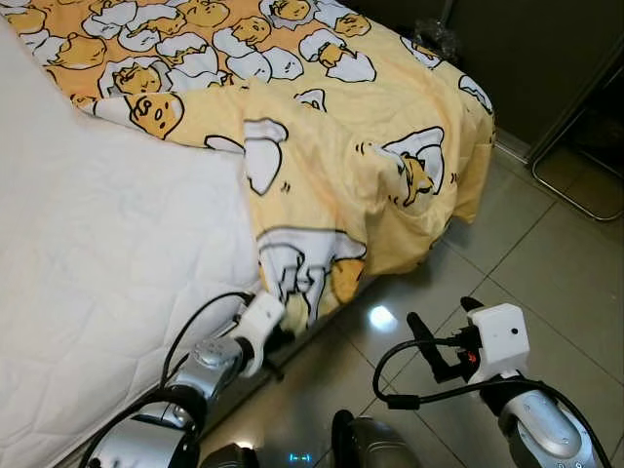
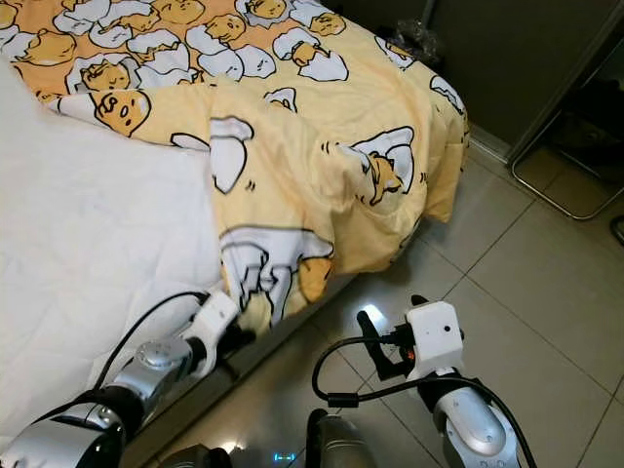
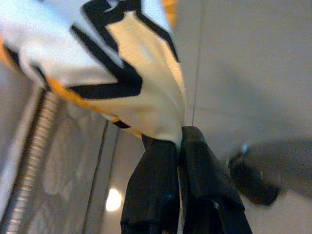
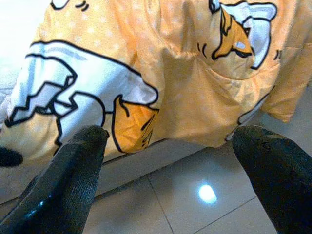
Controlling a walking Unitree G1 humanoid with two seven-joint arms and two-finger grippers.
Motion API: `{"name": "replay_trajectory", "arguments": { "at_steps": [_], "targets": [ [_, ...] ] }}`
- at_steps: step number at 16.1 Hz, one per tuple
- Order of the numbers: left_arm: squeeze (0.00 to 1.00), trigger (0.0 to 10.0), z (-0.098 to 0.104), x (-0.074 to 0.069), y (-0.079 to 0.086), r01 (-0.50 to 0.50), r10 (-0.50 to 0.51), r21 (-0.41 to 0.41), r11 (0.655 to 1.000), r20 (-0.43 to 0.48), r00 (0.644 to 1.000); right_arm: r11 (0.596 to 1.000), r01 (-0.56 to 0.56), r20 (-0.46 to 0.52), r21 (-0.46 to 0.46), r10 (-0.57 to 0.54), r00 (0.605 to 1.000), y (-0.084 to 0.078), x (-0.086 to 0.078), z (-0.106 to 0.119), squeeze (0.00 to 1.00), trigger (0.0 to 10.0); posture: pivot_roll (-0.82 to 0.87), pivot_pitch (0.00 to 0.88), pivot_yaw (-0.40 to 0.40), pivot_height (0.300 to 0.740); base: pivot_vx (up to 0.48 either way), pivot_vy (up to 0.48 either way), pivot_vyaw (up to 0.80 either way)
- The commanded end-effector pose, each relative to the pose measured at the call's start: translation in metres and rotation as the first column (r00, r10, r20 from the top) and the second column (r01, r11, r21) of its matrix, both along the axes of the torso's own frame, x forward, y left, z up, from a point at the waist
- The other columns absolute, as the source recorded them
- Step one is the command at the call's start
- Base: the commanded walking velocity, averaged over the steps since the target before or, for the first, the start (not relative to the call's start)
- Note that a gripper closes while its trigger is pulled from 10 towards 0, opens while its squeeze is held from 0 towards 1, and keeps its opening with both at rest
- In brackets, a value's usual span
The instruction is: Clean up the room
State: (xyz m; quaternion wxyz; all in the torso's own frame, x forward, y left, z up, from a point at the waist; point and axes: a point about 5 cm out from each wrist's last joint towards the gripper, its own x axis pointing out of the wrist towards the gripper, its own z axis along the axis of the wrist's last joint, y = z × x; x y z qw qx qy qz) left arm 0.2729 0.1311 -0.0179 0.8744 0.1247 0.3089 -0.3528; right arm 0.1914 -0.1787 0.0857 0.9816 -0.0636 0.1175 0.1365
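At the lower left of the frame the left gripper (image 1: 290,322) is pinched tight on the hanging corner of the yellow cartoon-print blanket (image 1: 331,166), its fingers (image 3: 161,180) pressed together with the cloth between them. The blanket covers the upper part of the white mattress (image 1: 97,273) and drapes over its edge toward the tiled floor (image 1: 546,253). At the lower right the right gripper (image 1: 441,336) hovers above the floor, fingers spread wide, holding nothing.

Silver arms w/ white boxy wrist housings, black cables looped alongside. Left claw (image 1: 289,330) & right claw (image 1: 439,336): long black fingers, matte, finely textured.
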Motion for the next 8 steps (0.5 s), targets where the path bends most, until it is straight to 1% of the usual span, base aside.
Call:
{"name": "replay_trajectory", "arguments": {
  "at_steps": [1,2,3,5,7,8],
  "targets": [
    [0.0,0.0,-0.008,-0.013,-0.003,0.145,-0.144,0.05,0.988,-0.017,0.989,1.0,-0.026,0.011,0.016,0.026,1.0,0.005,0.001,0.006,0.0,10.0,-0.25,0.168,-0.009,0.74,0.0,0.0,0.0],
    [0.0,0.0,-0.009,-0.015,-0.004,0.172,-0.171,0.06,0.983,-0.016,0.985,0.999,-0.032,0.015,0.02,0.032,0.999,0.006,0.001,0.007,0.0,10.0,-0.25,0.168,-0.009,0.74,0.0,0.0,0.0],
    [0.0,0.0,-0.01,-0.019,-0.008,0.222,-0.222,0.041,0.974,-0.02,0.975,0.998,-0.051,0.031,0.039,0.05,0.998,0.009,0.003,0.012,0.0,10.0,-0.25,0.167,-0.008,0.74,0.0,0.0,0.0],
    [0.0,0.0,-0.012,-0.029,-0.02,0.297,-0.298,-0.023,0.955,-0.03,0.954,0.993,-0.096,0.064,0.075,0.091,0.994,0.015,0.006,0.023,0.0,10.0,-0.25,0.166,-0.007,0.74,0.0,0.0,0.0],
    [0.0,0.0,-0.013,-0.035,-0.028,0.343,-0.345,-0.065,0.937,-0.026,0.938,0.99,-0.113,0.069,0.089,0.107,0.992,0.016,0.006,0.025,0.0,10.0,-0.26,0.166,-0.008,0.74,0.0,0.0,0.0],
    [0.0,0.0,-0.014,-0.04,-0.035,0.385,-0.389,-0.093,0.918,-0.031,0.921,0.988,-0.122,0.065,0.097,0.117,0.991,0.017,0.005,0.025,0.0,10.0,-0.26,0.165,-0.009,0.74,0.0,0.0,0.0]
  ]
}}
